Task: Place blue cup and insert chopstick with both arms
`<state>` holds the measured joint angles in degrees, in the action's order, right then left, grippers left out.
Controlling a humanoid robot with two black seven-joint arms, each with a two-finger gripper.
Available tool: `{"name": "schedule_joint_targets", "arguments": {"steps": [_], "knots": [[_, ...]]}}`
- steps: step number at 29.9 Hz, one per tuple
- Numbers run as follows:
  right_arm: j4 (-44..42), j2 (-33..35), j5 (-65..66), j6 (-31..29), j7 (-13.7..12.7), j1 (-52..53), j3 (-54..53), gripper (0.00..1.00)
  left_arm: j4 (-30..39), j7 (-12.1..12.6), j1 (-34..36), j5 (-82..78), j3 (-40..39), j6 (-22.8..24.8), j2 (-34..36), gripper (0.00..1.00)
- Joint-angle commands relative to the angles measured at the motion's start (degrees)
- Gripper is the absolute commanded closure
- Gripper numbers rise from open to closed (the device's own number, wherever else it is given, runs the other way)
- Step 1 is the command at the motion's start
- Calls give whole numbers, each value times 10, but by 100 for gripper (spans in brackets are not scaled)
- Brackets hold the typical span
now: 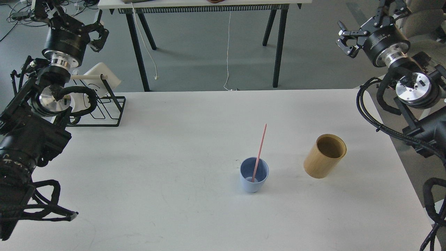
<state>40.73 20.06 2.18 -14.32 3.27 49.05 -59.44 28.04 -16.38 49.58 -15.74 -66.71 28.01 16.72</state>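
No text can be read for certain. Small white lettering runs along the black housing just behind the right end effector (362, 21) and the left end effector (75, 14), too small to make out.

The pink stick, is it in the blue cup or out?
In. The pink stick stands tilted with its lower end inside the blue cup, leaning on the rim.

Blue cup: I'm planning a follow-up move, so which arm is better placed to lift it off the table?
Right, probably. The blue cup stands right of the table's middle, nearer that arm's side. Both the right gripper and left gripper are raised, open and empty.
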Motion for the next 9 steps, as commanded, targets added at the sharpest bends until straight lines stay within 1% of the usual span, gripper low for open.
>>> {"name": "schedule_joint_targets", "arguments": {"steps": [1, 5, 7, 9], "knots": [[-77, -43, -12, -60, 0, 3, -29, 1, 0, 0, 5, 0, 2, 0, -1, 0], [-136, -63, -12, -99, 0, 19, -41, 0, 0, -1, 5, 0, 1, 0, -2, 0], [-137, -63, -11, -112, 1, 25, -34, 1, 0, 0, 4, 1, 1, 0, -2, 0], [-139, -63, -11, -112, 3, 25, -33, 0, 2, 0, 3, 1, 1, 0, -4, 0]]}}
